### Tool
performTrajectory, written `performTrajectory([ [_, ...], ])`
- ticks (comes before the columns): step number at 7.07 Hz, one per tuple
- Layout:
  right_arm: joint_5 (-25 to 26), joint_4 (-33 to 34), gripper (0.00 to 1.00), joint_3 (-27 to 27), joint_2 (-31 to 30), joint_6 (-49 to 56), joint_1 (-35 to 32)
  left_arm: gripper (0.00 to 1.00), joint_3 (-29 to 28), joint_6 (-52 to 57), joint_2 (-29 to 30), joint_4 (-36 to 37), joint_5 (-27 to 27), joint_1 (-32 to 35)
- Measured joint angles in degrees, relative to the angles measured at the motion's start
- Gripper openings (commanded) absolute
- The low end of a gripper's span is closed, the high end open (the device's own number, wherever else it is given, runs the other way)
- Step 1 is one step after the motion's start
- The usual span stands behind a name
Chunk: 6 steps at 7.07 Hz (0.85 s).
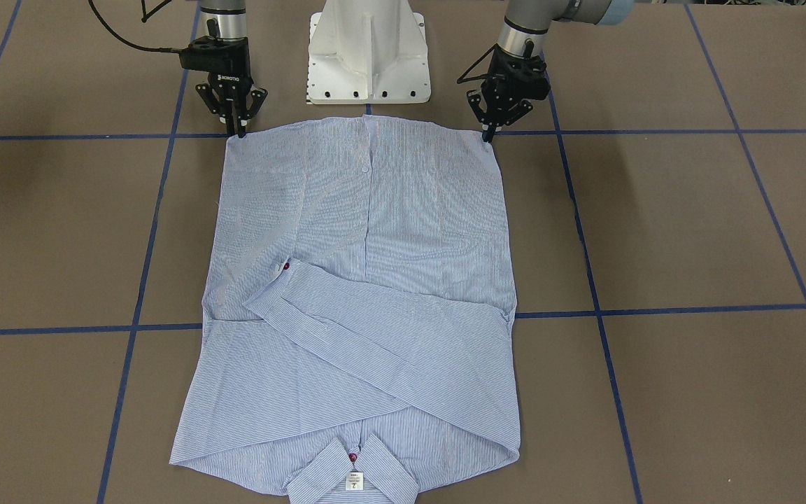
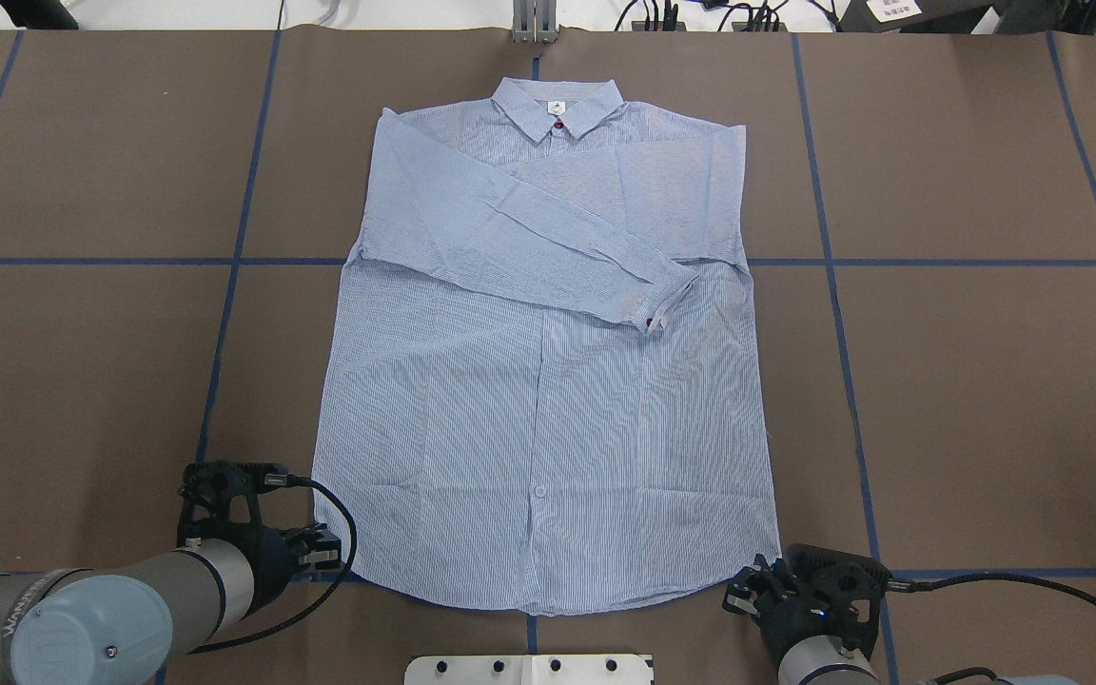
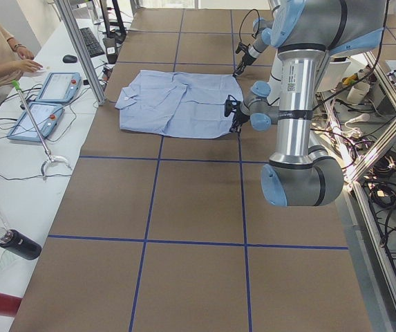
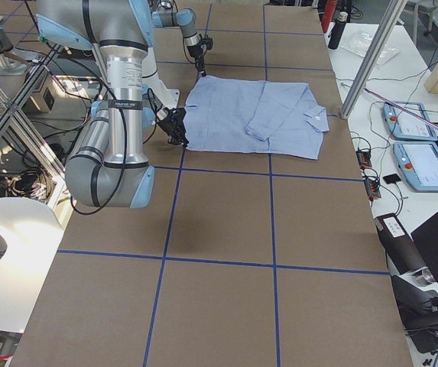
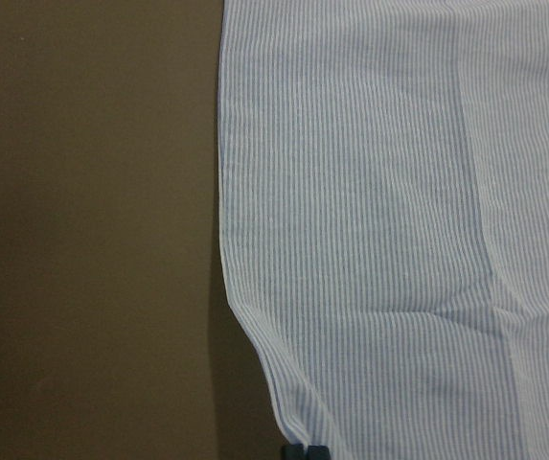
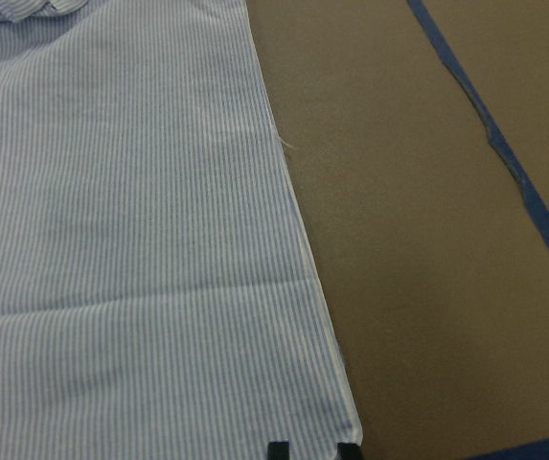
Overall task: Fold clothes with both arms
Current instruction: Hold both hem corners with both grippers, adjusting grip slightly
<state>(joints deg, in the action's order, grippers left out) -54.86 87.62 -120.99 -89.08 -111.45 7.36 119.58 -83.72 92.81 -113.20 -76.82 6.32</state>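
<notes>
Shirt [image 1: 375, 231] flat on table [image 1: 690, 224], sleeves crossed over chest.
Left claw [image 1: 490, 134] pinched together on one hem corner; right claw [image 1: 236, 129] slightly apart, straddling the other corner.

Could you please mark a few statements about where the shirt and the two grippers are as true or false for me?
1. The shirt lies with its collar on the side away from the white base. True.
2. The shirt is bunched in a heap. False: it lies spread flat on the table.
3. A sleeve is folded slantwise across the chest, with a dark red button at its cuff. True.
4. The left gripper is at the collar. False: it is at a hem corner, on the side near the base.
5. The right gripper is at the other hem corner. True.
</notes>
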Motion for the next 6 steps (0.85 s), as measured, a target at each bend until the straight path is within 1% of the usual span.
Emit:
performTrajectory([
  [4,-0.1,0.2,0.29,0.3,-0.4,1.1,-0.3,0.0,0.0,0.0,0.0,0.0,-0.1,0.0],
  [6,-0.2,2.2,0.28,0.1,-0.1,1.2,-0.3,0.0,0.0,0.0,0.1,0.0,-0.1,0.0],
])
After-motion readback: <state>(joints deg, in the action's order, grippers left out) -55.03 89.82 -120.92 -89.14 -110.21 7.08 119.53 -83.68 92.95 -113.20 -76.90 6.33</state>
